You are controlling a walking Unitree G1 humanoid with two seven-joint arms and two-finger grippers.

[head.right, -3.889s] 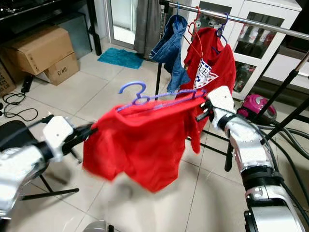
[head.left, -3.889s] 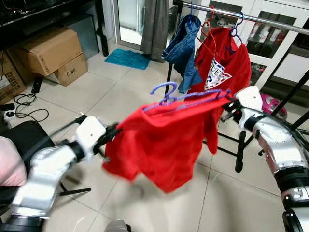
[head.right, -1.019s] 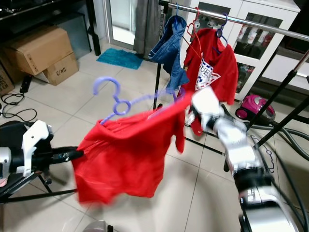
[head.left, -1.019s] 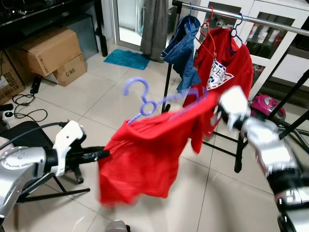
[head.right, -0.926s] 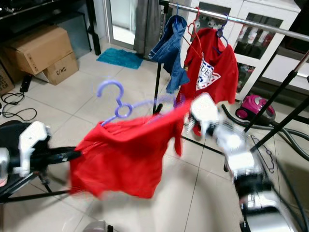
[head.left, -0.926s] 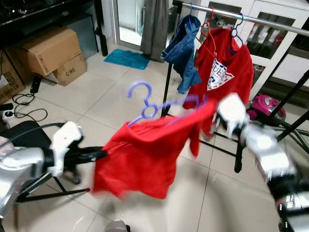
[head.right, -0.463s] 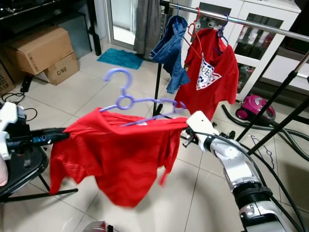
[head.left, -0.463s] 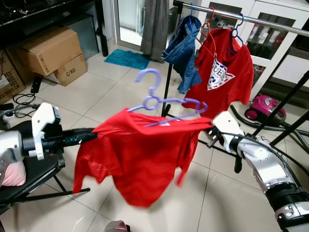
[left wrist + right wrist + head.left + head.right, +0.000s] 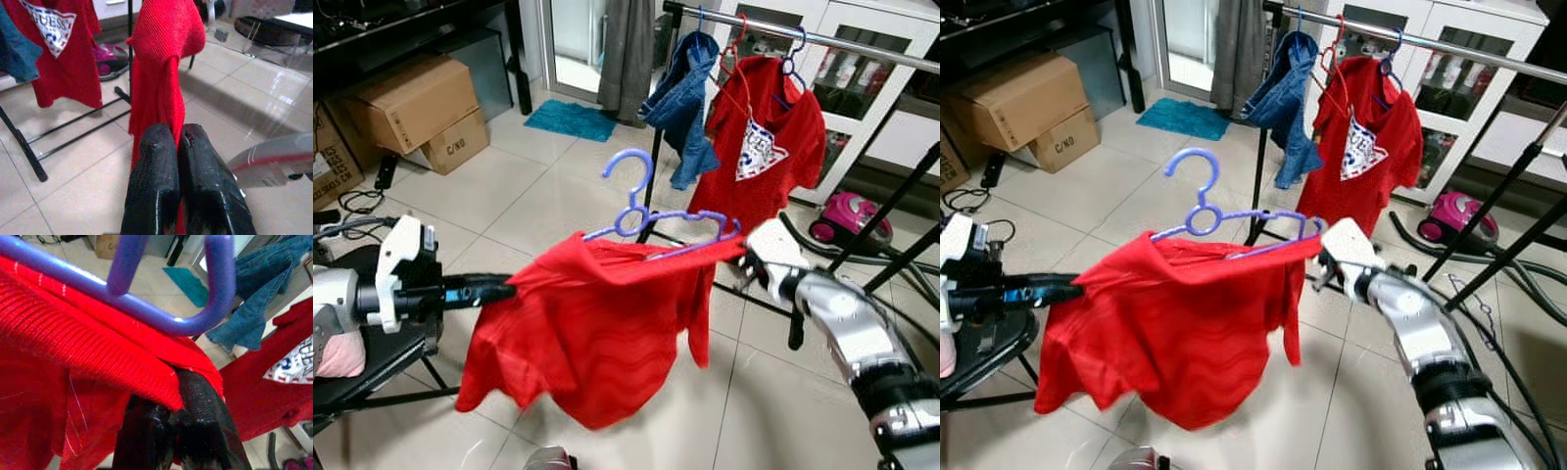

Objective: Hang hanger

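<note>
Red shirt on a purple hanger hangs mid-air btwn both arms, well short of the clothes rail up at 1 o'clock. Left gripper, at 9 o'clock of the shirt, has its black fingers clenched on the shirt's sleeve edge w/ cloth pinched btwn them; right gripper, at 3 o'clock, is clamped on the ribbed collar of the shirt just under the hanger's end loop, fabric caught in its fingers. Hanger itself seems held only via the cloth, hook free and pointing up. Rail already carries a red printed tee and denim shorts. Risks, imo: hanger could slide or tip out of the neck since neither claw grips the plastic; shirt could slip off one end if the arms pull apart; hook could snag the hung clothes; cables and a pink vacuum on the floor nr the rack base could trip the walk in.
</note>
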